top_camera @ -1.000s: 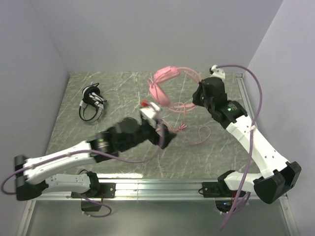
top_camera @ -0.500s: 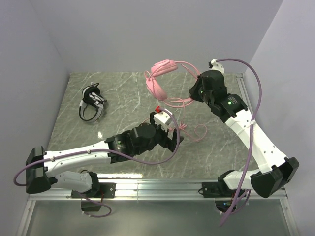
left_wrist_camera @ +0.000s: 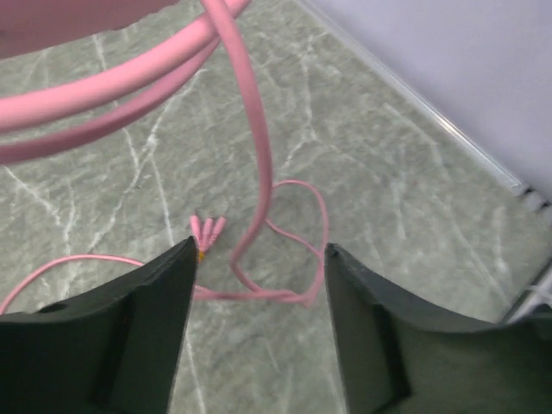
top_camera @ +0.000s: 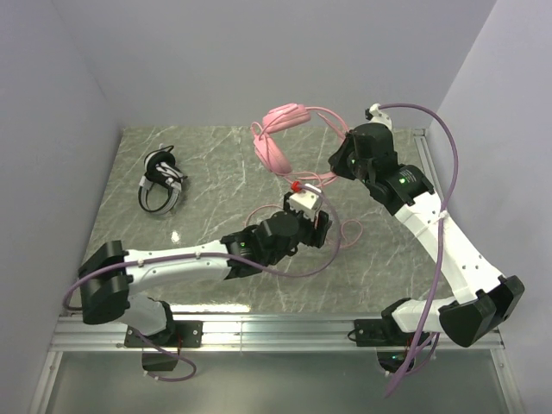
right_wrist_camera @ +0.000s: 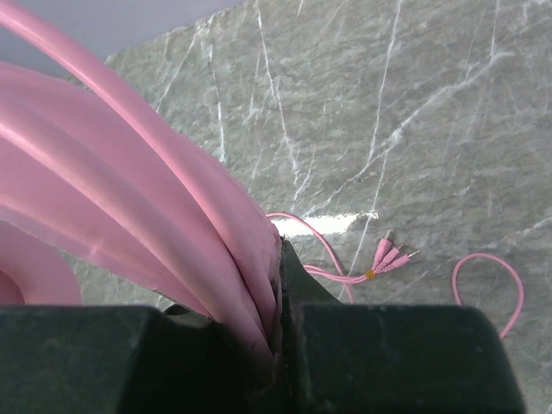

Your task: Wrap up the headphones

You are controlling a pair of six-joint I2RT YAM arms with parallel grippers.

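My right gripper (top_camera: pixel 341 164) is shut on the band of the pink headphones (top_camera: pixel 276 145) and holds them above the back of the marble table. In the right wrist view the pink band (right_wrist_camera: pixel 172 207) fills the jaws of that gripper (right_wrist_camera: pixel 278 259). The pink cable (top_camera: pixel 348 233) hangs down and lies in loose loops on the table, its plugs (left_wrist_camera: pixel 207 230) splayed. My left gripper (top_camera: pixel 323 230) hovers open just over those loops (left_wrist_camera: pixel 297 246), with nothing pinched. The black-and-white headphones (top_camera: pixel 162 179) lie at the far left.
A metal rail (top_camera: pixel 285 326) runs along the near table edge and another (top_camera: pixel 429 172) along the right side. Plain walls close off the left, back and right. The right arm's purple hose (top_camera: pixel 448 172) arcs over the right edge.
My left arm has reached right and forward to the cable loops, and its jaws have narrowed somewhat. The right gripper has shifted the pink headset slightly left.
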